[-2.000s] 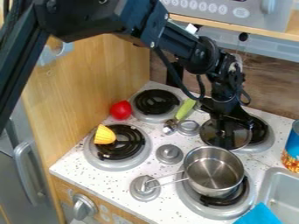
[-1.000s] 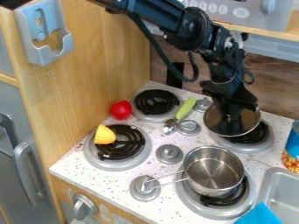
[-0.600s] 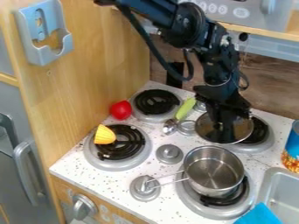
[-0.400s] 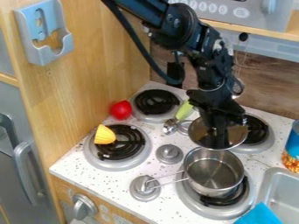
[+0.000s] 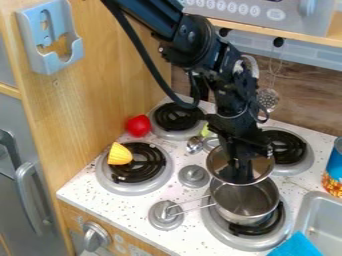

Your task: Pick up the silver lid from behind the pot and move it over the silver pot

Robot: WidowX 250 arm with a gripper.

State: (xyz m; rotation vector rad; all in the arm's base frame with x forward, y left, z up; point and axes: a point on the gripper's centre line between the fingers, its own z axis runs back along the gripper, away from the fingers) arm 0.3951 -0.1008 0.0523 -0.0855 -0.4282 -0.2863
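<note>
The gripper (image 5: 239, 169) is shut on a round glass lid (image 5: 262, 166) with a metal rim, and the dark fingers cover the lid's middle. The lid is tilted and overlaps the back edge of a steel pot (image 5: 244, 201) in the view; whether they touch, I cannot tell. That pot, open at the top, stands on the front right burner (image 5: 217, 231), its wire handle pointing left. Behind the lid, the back right burner (image 5: 286, 146) is bare.
A red ball-like item (image 5: 138, 126) sits beside the back left burner, and a yellow ridged piece (image 5: 120, 154) lies on the front left burner. A spoon with a green handle (image 5: 194, 144) rests between burners. The sink (image 5: 304, 207) and a can (image 5: 334, 172) are at the right.
The gripper has carried the lid away from the back right burner, forward and left, to the pot's back edge. The pot and the other items have stayed in place.
</note>
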